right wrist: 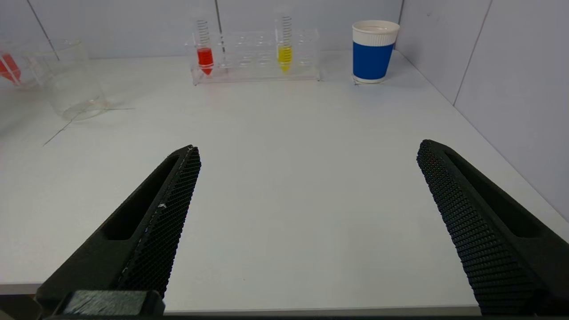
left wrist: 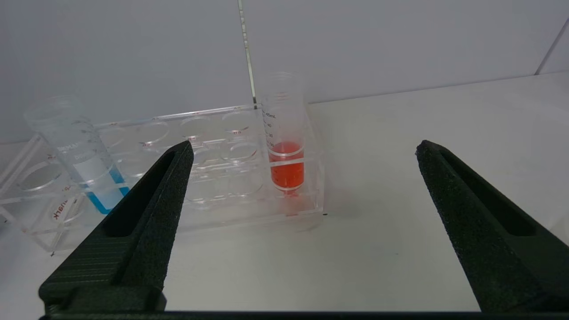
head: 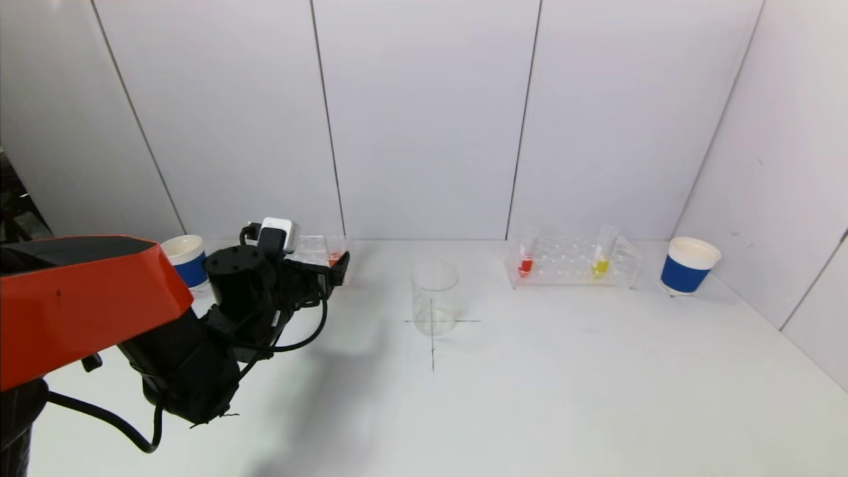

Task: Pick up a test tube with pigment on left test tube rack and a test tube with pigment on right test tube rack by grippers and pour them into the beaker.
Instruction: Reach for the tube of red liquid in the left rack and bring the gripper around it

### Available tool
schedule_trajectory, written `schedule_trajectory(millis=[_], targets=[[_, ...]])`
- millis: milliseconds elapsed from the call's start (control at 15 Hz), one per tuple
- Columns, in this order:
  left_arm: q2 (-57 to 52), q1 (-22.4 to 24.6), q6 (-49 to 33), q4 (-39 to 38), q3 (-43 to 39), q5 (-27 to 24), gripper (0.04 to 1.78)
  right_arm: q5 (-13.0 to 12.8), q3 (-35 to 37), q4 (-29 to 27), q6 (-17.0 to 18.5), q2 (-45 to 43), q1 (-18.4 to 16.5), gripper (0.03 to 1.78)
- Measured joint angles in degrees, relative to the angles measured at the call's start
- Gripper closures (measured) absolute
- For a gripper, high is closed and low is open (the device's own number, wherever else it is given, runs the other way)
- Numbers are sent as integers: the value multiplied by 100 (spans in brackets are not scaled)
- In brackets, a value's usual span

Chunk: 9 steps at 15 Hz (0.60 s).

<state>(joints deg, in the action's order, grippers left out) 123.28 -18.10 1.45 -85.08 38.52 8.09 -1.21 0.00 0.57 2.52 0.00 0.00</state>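
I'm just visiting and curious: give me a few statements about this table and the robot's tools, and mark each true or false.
1. The beaker holds red liquid. False: it looks empty.
2. The right rack holds a red tube and a yellow tube. True.
3. The left tool grips the red tube in the left rack. False: it is open, short of the tube.
4. A blue tube stands in the left rack. True.
5. The right tool is open over bare table. True.
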Motion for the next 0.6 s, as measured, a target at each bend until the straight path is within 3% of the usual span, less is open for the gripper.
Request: schedule_trajectory(millis=[600], targets=[[950,99,37,123,1112,282,7,-2,0,2,1,0,0,4]])
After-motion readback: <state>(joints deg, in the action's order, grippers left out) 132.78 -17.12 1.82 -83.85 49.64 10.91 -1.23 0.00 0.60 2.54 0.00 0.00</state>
